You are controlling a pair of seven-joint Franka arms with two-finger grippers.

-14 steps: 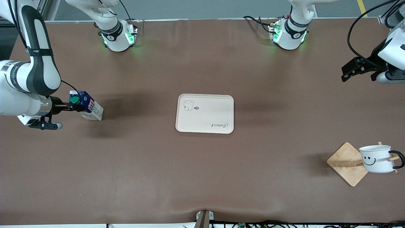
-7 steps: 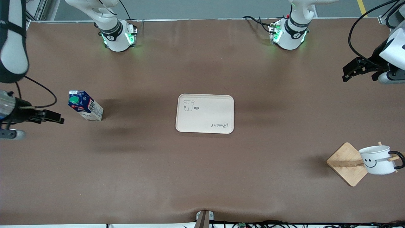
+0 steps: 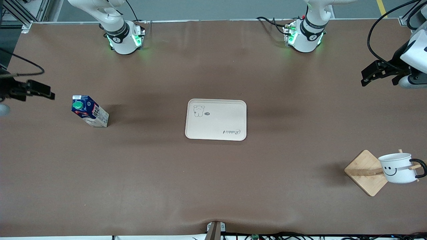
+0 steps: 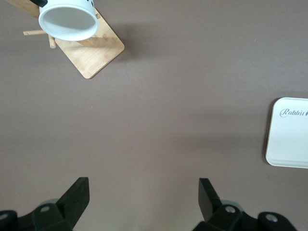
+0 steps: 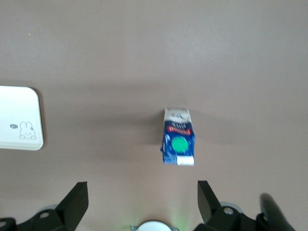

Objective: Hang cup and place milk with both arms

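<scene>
The milk point(image 3: 89, 115) stands upright on the table point(image 3: 213, 186) toward the right arm's end, well apart from the tray point(image 3: 216, 119). The cup point(image 3: 397, 167) hangs by its handle on a peg of the wooden rack point(image 3: 365, 172) toward the left arm's end. The right gripper point(image 3: 42, 92) is over the table edge near the milk and the left gripper point(image 3: 368, 74) over the table's left-arm end, both with jaws apart and empty.

We read only "Rabbit" in script on the cream tray point(image 3: 216, 120); the milk point(image 3: 89, 115) carton's print is too small for us.
</scene>
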